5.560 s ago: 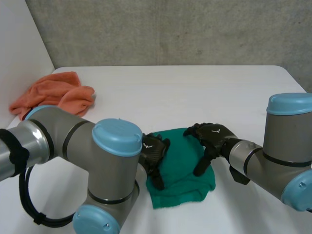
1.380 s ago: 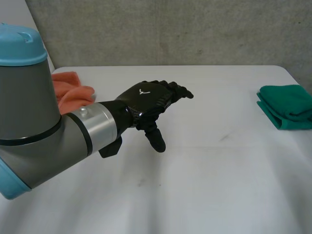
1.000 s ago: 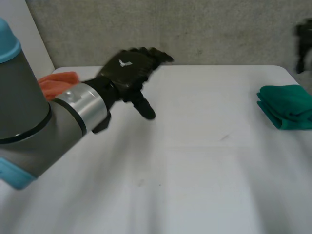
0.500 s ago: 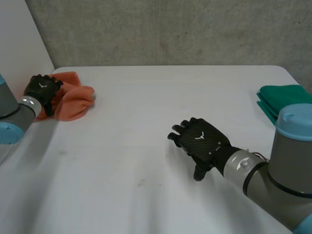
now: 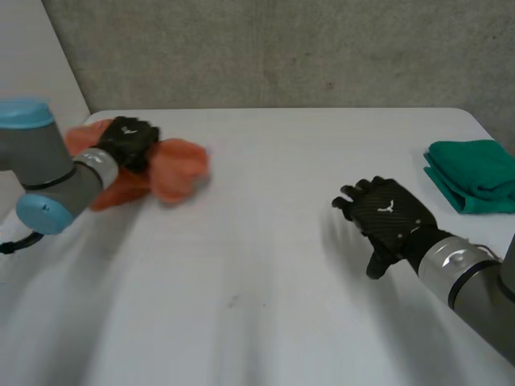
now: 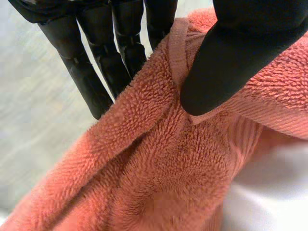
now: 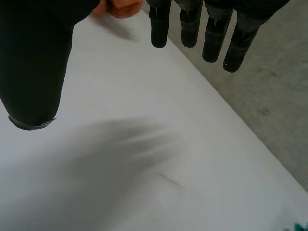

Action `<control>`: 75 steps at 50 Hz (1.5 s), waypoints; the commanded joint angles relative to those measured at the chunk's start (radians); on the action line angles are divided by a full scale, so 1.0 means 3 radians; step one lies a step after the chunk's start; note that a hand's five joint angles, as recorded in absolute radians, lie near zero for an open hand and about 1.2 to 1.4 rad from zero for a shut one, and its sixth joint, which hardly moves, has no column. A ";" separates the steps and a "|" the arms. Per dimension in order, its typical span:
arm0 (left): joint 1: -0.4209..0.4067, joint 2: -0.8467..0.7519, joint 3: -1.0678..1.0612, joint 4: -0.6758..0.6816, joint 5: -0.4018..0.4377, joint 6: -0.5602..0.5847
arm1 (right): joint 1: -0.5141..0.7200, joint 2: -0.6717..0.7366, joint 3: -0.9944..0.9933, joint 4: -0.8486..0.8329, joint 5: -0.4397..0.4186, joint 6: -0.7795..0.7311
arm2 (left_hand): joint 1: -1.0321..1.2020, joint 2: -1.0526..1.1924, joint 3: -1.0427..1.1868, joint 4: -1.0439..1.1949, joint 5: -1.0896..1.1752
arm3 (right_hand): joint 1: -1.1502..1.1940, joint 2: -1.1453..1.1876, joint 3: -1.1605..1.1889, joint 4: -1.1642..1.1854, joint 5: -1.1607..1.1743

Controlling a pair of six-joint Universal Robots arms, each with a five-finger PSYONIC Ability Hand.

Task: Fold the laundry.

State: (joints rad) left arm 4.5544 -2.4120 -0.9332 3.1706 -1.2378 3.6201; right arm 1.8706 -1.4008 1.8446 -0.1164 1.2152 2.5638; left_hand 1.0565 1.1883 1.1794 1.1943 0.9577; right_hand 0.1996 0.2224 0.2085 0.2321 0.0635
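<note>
An orange towel [image 5: 165, 173] lies bunched at the far left of the white table [image 5: 273, 241]. My left hand [image 5: 129, 143] is on its middle and pinches a fold of the orange towel [image 6: 159, 159] between thumb [image 6: 226, 72] and fingers [image 6: 91, 67], so it is shut on the cloth. Over the table's right part my right hand [image 5: 386, 221] hovers open with straight fingers [image 7: 211, 38] and thumb [image 7: 33, 72], holding nothing. A folded green towel [image 5: 475, 173] rests at the far right edge.
A grey concrete wall [image 5: 273, 48] runs behind the table's far edge. Bare white tabletop [image 7: 144, 154] lies under my right hand and between the two towels.
My left hand closed on the orange towel and dragged it to the right, toward the table's middle. My right hand moved right and slightly farther away, staying open.
</note>
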 commanded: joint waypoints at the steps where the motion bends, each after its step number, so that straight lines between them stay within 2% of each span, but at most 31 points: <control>1: -0.0848 0.1142 -0.1342 0.0128 0.0367 -0.0832 | -0.0176 -0.0020 -0.0130 -0.0026 0.0239 0.0060 | 0.1133 0.0693 0.0723 0.0673 0.0880 | -0.0084 -0.0160 -0.0113 -0.0192 -0.0212; 5: -0.1303 0.1357 -0.1746 0.0297 0.0424 -0.1180 | -0.0186 -0.0015 -0.0212 -0.0026 0.0474 0.0075 | 0.1133 0.0693 0.0723 0.0673 0.0880 | -0.0084 -0.0160 -0.0113 -0.0192 -0.0212; 6: -0.1491 0.1352 -0.1833 0.0373 0.0429 -0.1302 | -0.0186 -0.0009 -0.0237 -0.0021 0.0556 0.0075 | 0.1133 0.0693 0.0723 0.0673 0.0880 | -0.0084 -0.0160 -0.0113 -0.0192 -0.0212; 9: -0.1778 0.1265 -0.1870 0.0527 0.0383 -0.1451 | -0.0181 0.0006 -0.0263 -0.0026 0.0704 0.0100 | 0.1018 0.0578 0.0608 0.0558 0.0765 | -0.0084 -0.0160 -0.0113 -0.0192 -0.0212; 12: -0.1856 0.1122 -0.1808 0.0553 0.0297 -0.1472 | -0.0181 0.0021 -0.0284 -0.0021 0.0786 0.0157 | -0.1879 -0.2319 -0.2289 -0.2339 -0.2132 | -0.0084 -0.0160 -0.0113 -0.0192 -0.0212; 13: -0.1856 0.1061 -0.1737 0.0538 0.0170 -0.1472 | -0.0186 0.0021 -0.0279 -0.0016 0.0792 0.0162 | -0.2578 -0.3017 -0.2988 -0.3037 -0.2830 | -0.0084 -0.0160 -0.0113 -0.0192 -0.0212; 14: -0.1851 0.1050 -0.1711 0.0532 0.0113 -0.1472 | -0.0191 0.0021 -0.0279 -0.0011 0.0787 0.0182 | -0.2614 -0.3053 -0.3024 -0.3073 -0.2866 | -0.0084 -0.0160 -0.0113 -0.0192 -0.0212; 15: -0.1836 0.1050 -0.1645 0.0487 -0.0060 -0.1472 | -0.0191 0.0021 -0.0279 -0.0006 0.0781 0.0182 | -0.2701 -0.3141 -0.3111 -0.3161 -0.2954 | -0.0084 -0.0160 -0.0113 -0.0192 -0.0212; 18: -0.1678 0.1075 -0.1588 0.0385 -0.0342 -0.1437 | -0.0196 0.0021 -0.0284 0.0010 0.0771 0.0177 | -0.2761 -0.3200 -0.3171 -0.3220 -0.3013 | -0.0084 -0.0160 -0.0113 -0.0192 -0.0212; 21: -0.1489 0.1157 -0.1604 0.0308 -0.0450 -0.1386 | -0.0176 0.0021 -0.0284 0.0015 0.0746 0.0167 | -0.2761 -0.3200 -0.3171 -0.3220 -0.3014 | -0.0084 -0.0160 -0.0113 -0.0192 -0.0212; 25: -0.1253 0.1357 -0.1655 0.0216 -0.0445 -0.1237 | -0.0171 0.0006 -0.0309 0.0106 0.0669 0.0126 | -0.2761 -0.3200 -0.3171 -0.3220 -0.3014 | -0.0084 -0.0160 -0.0113 -0.0192 -0.0212; 29: -0.1125 0.1459 -0.1782 0.0185 -0.0435 -0.1018 | -0.0156 -0.0015 -0.0365 0.0596 0.0480 0.0045 | -0.2751 -0.3191 -0.3161 -0.3211 -0.3004 | -0.0084 -0.0160 -0.0113 -0.0192 -0.0212; 33: -0.1003 0.1500 -0.2027 0.0144 -0.0420 -0.0584 | -0.0156 -0.0045 -0.0422 0.1342 0.0235 -0.0093 | -0.2693 -0.3132 -0.3103 -0.3152 -0.2945 | -0.0084 -0.0160 -0.0113 -0.0192 -0.0212; 36: -0.0931 0.1520 -0.2150 0.0088 -0.0369 -0.0282 | -0.0166 -0.0137 -0.0391 0.1625 0.0137 -0.0129 | -0.2692 -0.3132 -0.3102 -0.3152 -0.2945 | -0.0084 -0.0160 -0.0113 -0.0192 -0.0212; 37: -0.0890 0.1510 -0.2206 0.0052 -0.0323 -0.0068 | -0.0166 -0.0183 -0.0356 0.1752 0.0092 -0.0155 | -0.2692 -0.3132 -0.3102 -0.3152 -0.2945 | -0.0084 -0.0160 -0.0113 -0.0192 -0.0212; 41: -0.0788 0.1480 -0.2268 0.0021 -0.0256 0.0362 | -0.0171 -0.0229 -0.0228 0.1917 -0.0016 -0.0359 | -0.2683 -0.3122 -0.3093 -0.3142 -0.2935 | -0.0084 -0.0160 -0.0113 -0.0192 -0.0212; 45: -0.0701 0.1378 -0.2223 0.0036 -0.0256 0.0522 | -0.0186 -0.0275 -0.0095 0.1953 -0.0047 -0.0680 | -0.2663 -0.3103 -0.3073 -0.3123 -0.2916 | -0.0084 -0.0160 -0.0113 -0.0192 -0.0212; 53: -0.0675 0.0948 -0.1778 0.0062 -0.0312 0.0507 | -0.0196 -0.0306 0.0156 0.2085 -0.0077 -0.1325 | -0.2614 -0.3054 -0.3024 -0.3074 -0.2867 | -0.0084 -0.0160 -0.0113 -0.0192 -0.0212; 58: -0.0680 0.0851 -0.1543 0.0149 -0.0394 0.0466 | -0.0237 -0.0316 0.0156 0.2096 -0.0108 -0.1428 | -0.2585 -0.3024 -0.2995 -0.3044 -0.2838 | -0.0084 -0.0160 -0.0113 -0.0192 -0.0212; 63: -0.0695 0.0769 -0.1349 0.0307 -0.0420 0.0252 | -0.0278 -0.0433 0.0141 0.2167 -0.0139 -0.1454 | -0.2555 -0.2995 -0.2965 -0.3015 -0.2808 | -0.0084 -0.0160 -0.0113 -0.0192 -0.0212; 69: -0.0731 0.0575 -0.1042 0.0282 -0.0425 0.0011 | -0.0411 -0.0500 0.0018 0.2356 -0.0180 -0.1571 | -0.2555 -0.2995 -0.2965 -0.3015 -0.2808 | -0.0084 -0.0160 -0.0113 -0.0192 -0.0212; 75: -0.0757 0.0365 -0.0760 0.0180 -0.0415 -0.0040 | -0.0569 -0.0551 -0.0176 0.2571 -0.0251 -0.1719 | -0.2555 -0.2995 -0.2965 -0.3015 -0.2808 | -0.0084 -0.0160 -0.0113 -0.0192 -0.0212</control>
State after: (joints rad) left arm 4.3363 -2.2368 -1.2467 3.2579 -1.3658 3.6306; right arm 1.7495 -1.5525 1.8514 0.5889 1.1604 2.0930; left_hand 0.2496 0.2438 0.2494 0.2446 0.0653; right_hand 0.1996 0.2224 0.2085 0.2321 0.0635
